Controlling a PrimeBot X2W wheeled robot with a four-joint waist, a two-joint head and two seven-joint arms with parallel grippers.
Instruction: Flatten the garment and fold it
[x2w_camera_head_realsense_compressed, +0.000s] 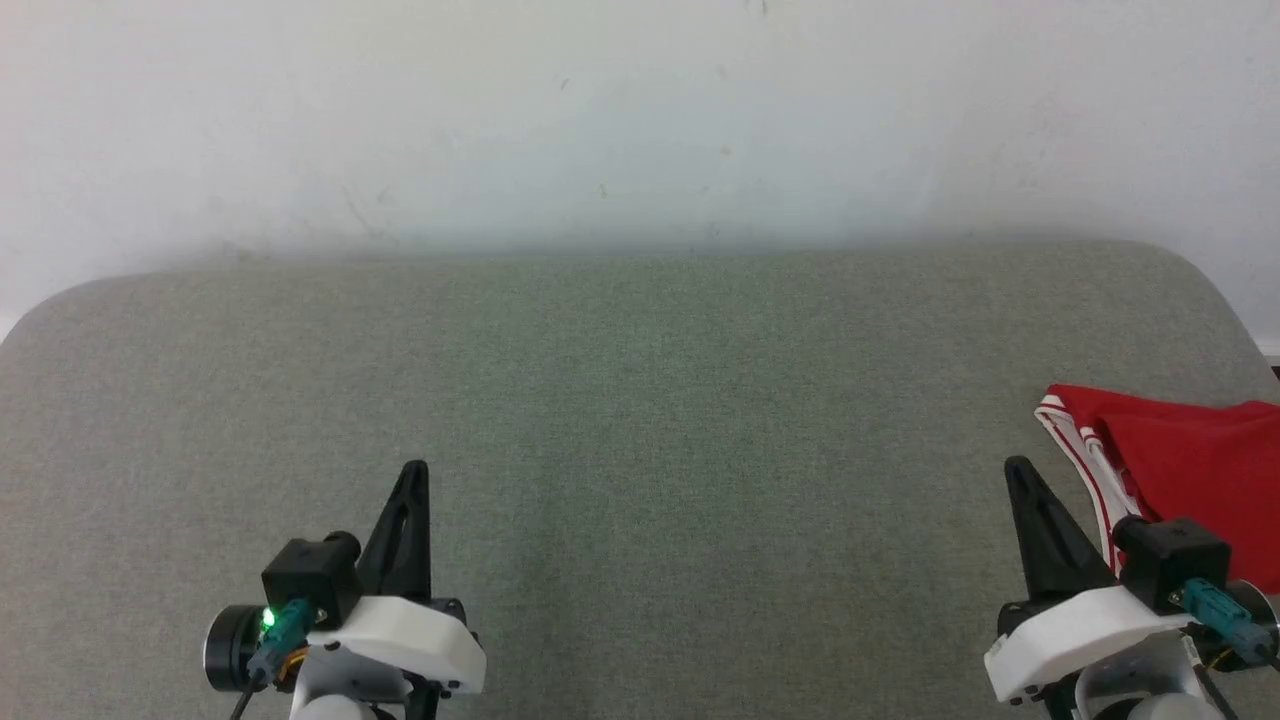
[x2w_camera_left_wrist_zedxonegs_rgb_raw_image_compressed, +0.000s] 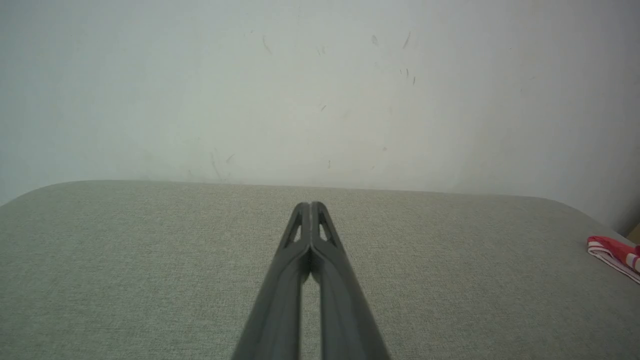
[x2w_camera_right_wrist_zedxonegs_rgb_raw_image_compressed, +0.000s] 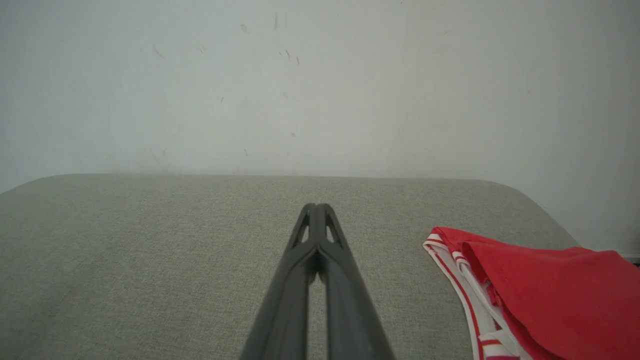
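Note:
The red garment (x2w_camera_head_realsense_compressed: 1190, 470) lies folded in a compact bundle at the right edge of the grey surface, red-and-white striped trim showing along its left side. The right wrist view shows the garment (x2w_camera_right_wrist_zedxonegs_rgb_raw_image_compressed: 550, 295) at lower right; the left wrist view catches a corner of the garment (x2w_camera_left_wrist_zedxonegs_rgb_raw_image_compressed: 617, 252) at far right. My right gripper (x2w_camera_head_realsense_compressed: 1018, 468) is shut and holds nothing, just left of the bundle. My left gripper (x2w_camera_head_realsense_compressed: 415, 470) rests shut at lower left, far from the cloth. The lettering is hidden.
A grey fabric-covered surface (x2w_camera_head_realsense_compressed: 640, 420) with rounded far corners spans the view, backed by a pale scuffed wall (x2w_camera_head_realsense_compressed: 640, 120). Its right edge lies close behind the garment.

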